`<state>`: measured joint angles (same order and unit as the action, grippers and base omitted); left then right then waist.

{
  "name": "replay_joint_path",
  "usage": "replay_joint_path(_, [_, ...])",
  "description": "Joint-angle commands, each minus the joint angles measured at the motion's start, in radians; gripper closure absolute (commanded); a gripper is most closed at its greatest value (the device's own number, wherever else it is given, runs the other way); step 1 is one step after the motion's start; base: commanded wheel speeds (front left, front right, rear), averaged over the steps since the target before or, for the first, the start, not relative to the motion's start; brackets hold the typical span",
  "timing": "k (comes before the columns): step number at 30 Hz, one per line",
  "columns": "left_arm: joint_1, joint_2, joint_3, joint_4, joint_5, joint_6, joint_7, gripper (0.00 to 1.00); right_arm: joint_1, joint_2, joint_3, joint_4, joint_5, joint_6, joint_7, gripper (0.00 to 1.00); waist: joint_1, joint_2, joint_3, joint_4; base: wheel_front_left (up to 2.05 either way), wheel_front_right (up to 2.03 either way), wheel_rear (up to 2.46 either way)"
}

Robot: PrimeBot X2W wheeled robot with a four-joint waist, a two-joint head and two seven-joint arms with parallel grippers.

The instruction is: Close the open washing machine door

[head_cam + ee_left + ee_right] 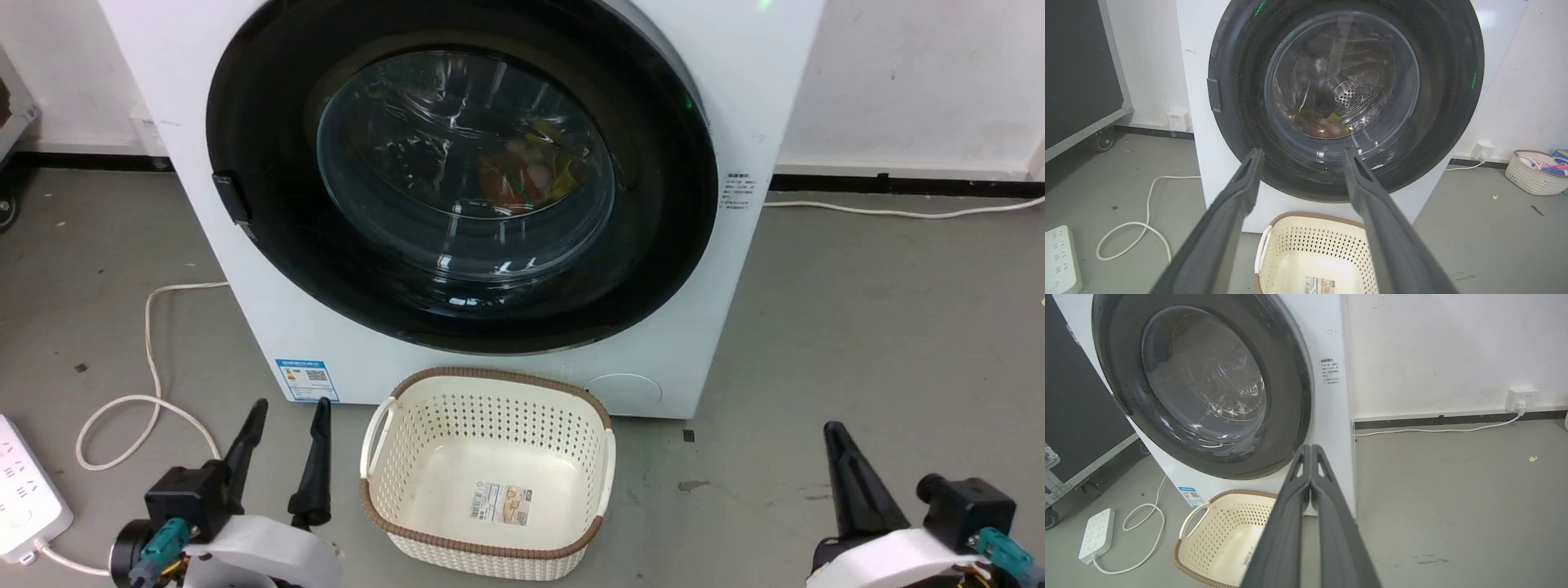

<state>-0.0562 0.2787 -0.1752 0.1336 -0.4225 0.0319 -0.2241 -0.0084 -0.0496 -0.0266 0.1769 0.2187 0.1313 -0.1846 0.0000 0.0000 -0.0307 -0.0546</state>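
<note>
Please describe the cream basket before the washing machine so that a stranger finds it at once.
Find the white front-loading washing machine with its round glossy black door. On the grey floor before it stands a cream perforated plastic basket with a brown woven rim. Unlike the similar basket of coloured clothes by the wall, it holds only a paper label.

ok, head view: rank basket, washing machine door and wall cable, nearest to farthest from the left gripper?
From the left gripper:
1. basket, on the floor just to its right.
2. washing machine door, ahead and higher up.
3. wall cable, far right along the wall.
</note>
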Motion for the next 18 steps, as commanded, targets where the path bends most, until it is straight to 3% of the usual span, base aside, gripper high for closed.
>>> replay_joint_path(1, [0.019,0.006,-0.006,0.003,0.007,0.003,0.005,0.00,0.022,-0.001,0.006,-0.015,-0.013,-0.001,0.014,1.00,0.0000,0.0000,-0.004,0.004,0.00,0.00,0.00])
replay_joint_path(5, [0.023,0.007,-0.012,0.004,0.008,0.008,0.012,0.00,0.035,-0.001,0.010,-0.025,-0.009,-0.001,0.037,1.00,0.0000,0.0000,-0.008,0.007,0.00,0.00,0.00])
replay_joint_path(6, [0.023,0.008,-0.013,0.004,0.008,0.009,0.013,0.00,0.036,-0.001,0.011,-0.028,-0.009,-0.001,0.041,0.22,0.0000,0.0000,-0.009,0.008,0.00,0.00,0.00])
replay_joint_path(7, [0.023,0.010,-0.013,0.004,0.009,0.010,0.014,0.00,0.037,-0.001,0.011,-0.030,-0.010,-0.001,0.044,0.00,0.0000,0.0000,-0.009,0.008,0.00,0.00,0.00])
replay_joint_path(18, [0.015,0.010,-0.018,-0.010,0.002,0.016,0.016,0.00,0.040,-0.001,0.013,-0.044,-0.009,-0.001,0.062,0.00,0.0000,0.0000,-0.012,0.010,0.00,0.00,0.00])
